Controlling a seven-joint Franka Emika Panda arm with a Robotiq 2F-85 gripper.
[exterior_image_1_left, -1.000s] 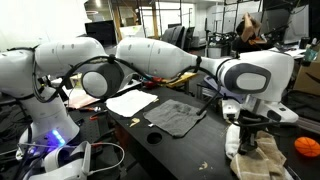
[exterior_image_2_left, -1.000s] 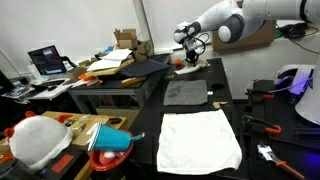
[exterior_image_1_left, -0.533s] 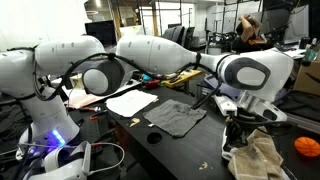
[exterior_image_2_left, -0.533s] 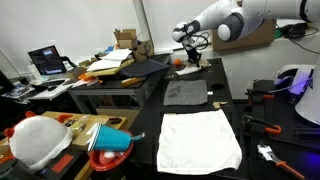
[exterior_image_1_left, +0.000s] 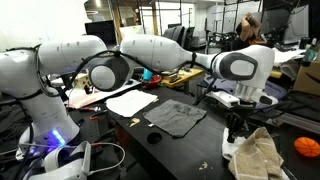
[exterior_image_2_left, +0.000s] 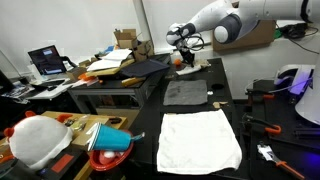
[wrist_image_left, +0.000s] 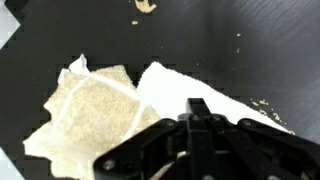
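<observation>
Beige cloth lies crumpled at one end of the black table. In the wrist view it sits at about 9 o'clock from the gripper; in an exterior view the cloth is at 5 o'clock, just below the gripper. The jaws look pressed together with nothing between them, hanging over the cloth's edge and apart from it. Closed like that, a descent would likely only press the folds flat. The cloth also overlaps a white sheet, so a pinch at the overlap could drag both. The table's edge is near, and a sideways pull might slide the fabric off. A grey cloth lies at 9 o'clock, well apart, with a white cloth beyond it and an orange ball at 3 o'clock. A crumb sits at 12 o'clock in the wrist view. None of these blocks the way down.
</observation>
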